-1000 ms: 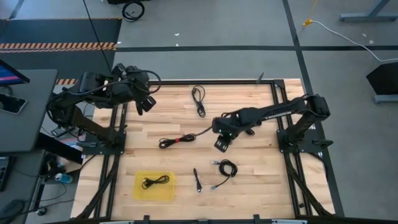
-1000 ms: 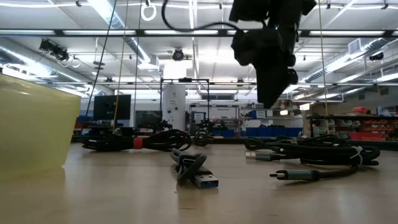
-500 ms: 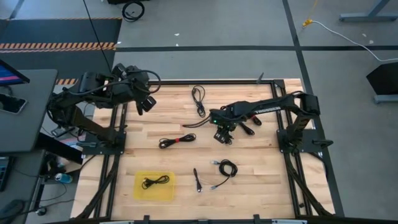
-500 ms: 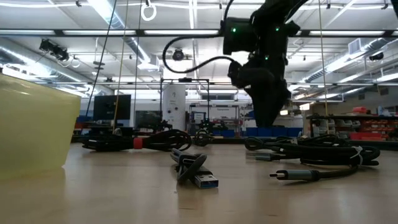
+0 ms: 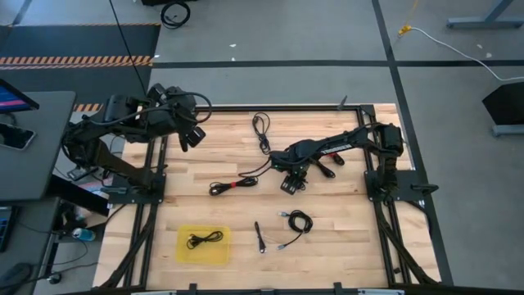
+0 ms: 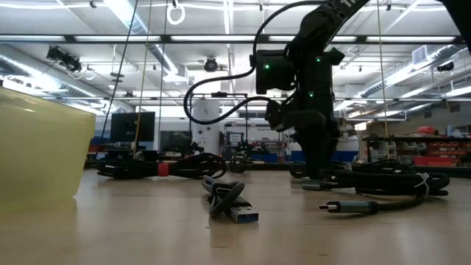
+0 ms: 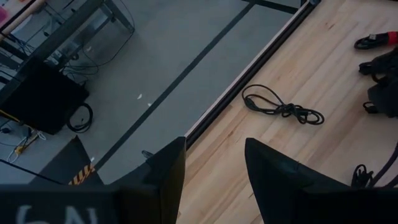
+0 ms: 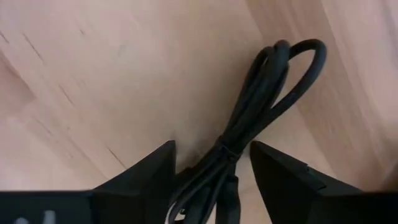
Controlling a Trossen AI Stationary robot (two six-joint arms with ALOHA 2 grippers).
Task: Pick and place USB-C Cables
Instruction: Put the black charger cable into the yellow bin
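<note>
One cable (image 8: 249,124) lies between the right gripper's (image 5: 291,185) open jaws at frame centre; next: close, then lift.

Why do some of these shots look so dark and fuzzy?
Low view: bright ceiling strip lights leave the right pincer a silhouette. Right wrist view: the bundled black cable between its fingers shows close and soft-edged. Left wrist view: the left pincer looms dark and blurred.

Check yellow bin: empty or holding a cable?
Holding one. The high view shows a coiled black cable lying inside the yellow bin at the table's front left.
</note>
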